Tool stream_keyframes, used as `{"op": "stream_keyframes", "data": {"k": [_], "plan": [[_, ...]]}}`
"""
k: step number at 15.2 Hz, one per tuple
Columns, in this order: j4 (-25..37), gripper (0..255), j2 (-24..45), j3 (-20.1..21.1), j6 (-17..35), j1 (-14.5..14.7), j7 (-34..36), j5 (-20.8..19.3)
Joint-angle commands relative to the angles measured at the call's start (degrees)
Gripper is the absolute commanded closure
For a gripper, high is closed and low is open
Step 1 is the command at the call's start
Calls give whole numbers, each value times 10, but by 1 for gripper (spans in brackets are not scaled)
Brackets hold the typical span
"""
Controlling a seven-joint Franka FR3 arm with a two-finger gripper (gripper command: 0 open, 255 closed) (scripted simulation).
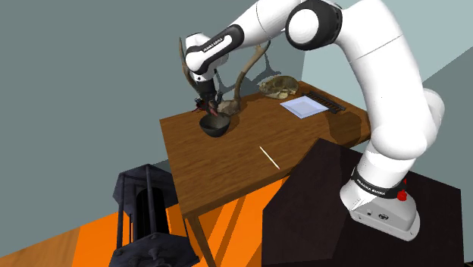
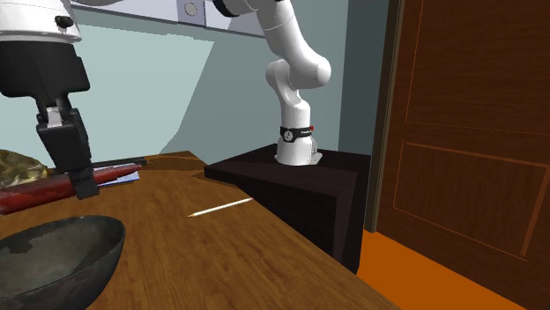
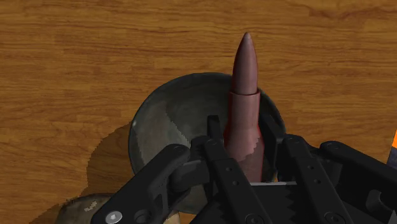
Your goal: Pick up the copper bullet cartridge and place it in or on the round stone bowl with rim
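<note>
Gripper (image 3: 242,143) clamped on reddish-brown cartridge (image 3: 245,76) above dark bowl (image 3: 167,118). Tip overhangs the bowl's rim, so it may tip out on release.

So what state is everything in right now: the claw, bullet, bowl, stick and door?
Claw: shut on the bullet.
Bullet: held off the table, over the bowl.
Bowl: upright on the table, nothing seen inside.
Stick: lying flat on the table.
Door: closed.
</note>
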Motion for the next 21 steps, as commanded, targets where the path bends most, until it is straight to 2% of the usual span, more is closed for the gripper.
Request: {"op": "stream_keyframes", "data": {"k": [1,3,16,21], "plan": [[63,255,36,-6,-27,-8,-18,-2],[119,255,68,-10,-51,-12,-31,-4],[94,255,116,-15,21,-11,-29,-10],[94,255,116,-15,21,-11,-29,-10]]}}
